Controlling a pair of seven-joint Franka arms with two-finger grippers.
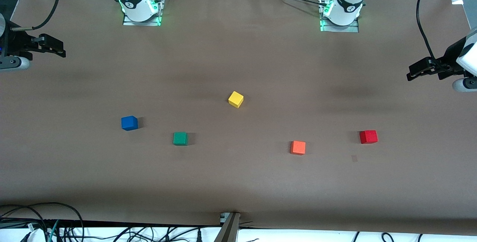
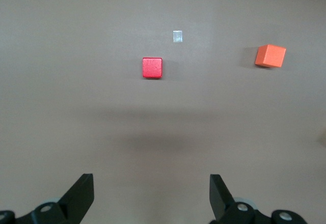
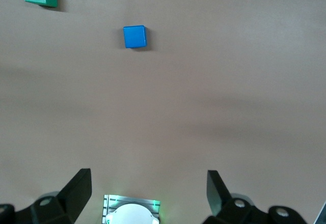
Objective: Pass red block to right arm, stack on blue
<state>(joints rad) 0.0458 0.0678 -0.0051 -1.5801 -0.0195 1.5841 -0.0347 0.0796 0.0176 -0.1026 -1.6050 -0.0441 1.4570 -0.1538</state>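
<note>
1. Left gripper is up in the air at the left arm's end of the table, fingers spread wide, holding nothing. Its wrist view shows both fingertips with bare table between them.
2. Right gripper is the same deal at the right arm's end: spread wide, empty, just hanging there.
3. The red block sits flat on the table toward the left arm's end, well apart from both grippers. The orange cube is near it, a bit closer to the front camera.
4. The blue is way over toward the right arm's end, with the green cube near it and a yellow cube around mid-table.
5. Progress: basically zero, I'd say. No pickup, no handoff, no stack; all of it is left.
6. View differences: the left wrist view shows a small pale patch just beside the red block, maybe tape, hard to tell. The right wrist view catches the right arm's base, lit green. Only the front view shows all five cubes.
</note>
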